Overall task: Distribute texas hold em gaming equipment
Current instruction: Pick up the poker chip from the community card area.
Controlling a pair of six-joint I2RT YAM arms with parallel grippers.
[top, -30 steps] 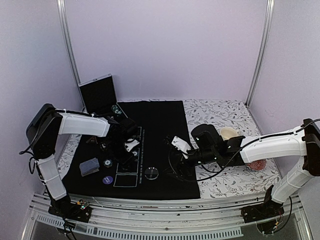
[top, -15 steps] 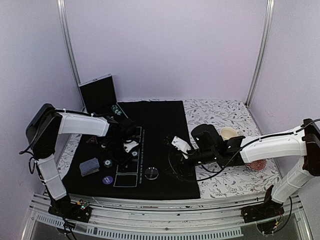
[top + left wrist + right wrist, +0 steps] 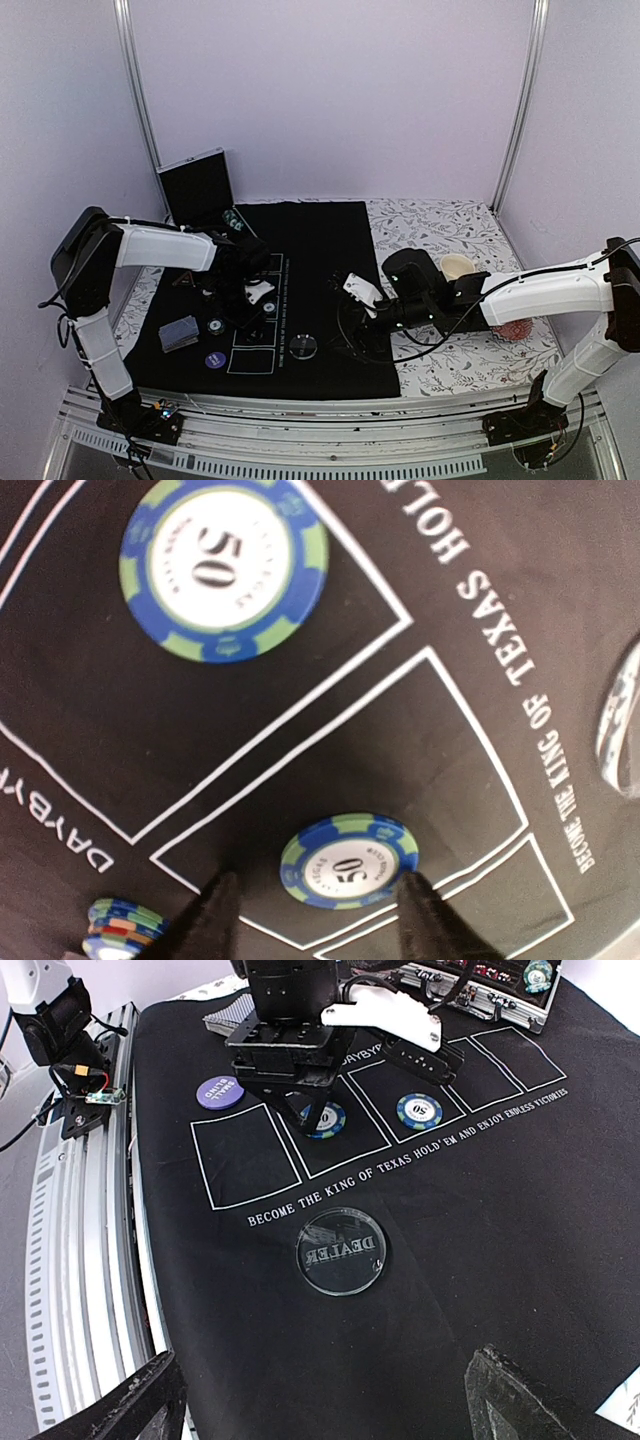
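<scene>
Two blue-and-green striped "50" poker chips lie flat in printed boxes on the black mat (image 3: 480, 780). One chip (image 3: 225, 572) lies farther off. The other chip (image 3: 350, 865) lies between the fingers of my left gripper (image 3: 318, 877), which is open. Its right finger is next to the chip's rim and its left finger stands apart. Both chips (image 3: 419, 1111) and the left gripper (image 3: 312, 1110) also show in the right wrist view. My right gripper (image 3: 352, 325) hangs wide open and holds nothing, near the clear DEALER disc (image 3: 340, 1251). A purple disc (image 3: 218, 1092) lies on the mat's near-left part.
A grey-backed card deck (image 3: 179, 332) and a small chip stack (image 3: 125, 928) sit left of the boxes. An open chip case (image 3: 196, 187) stands at the back left. A cream cup (image 3: 457, 266) and a reddish dish (image 3: 515, 330) sit on the floral cloth at the right.
The left gripper has shifted only slightly over the printed boxes. The right arm has not moved.
</scene>
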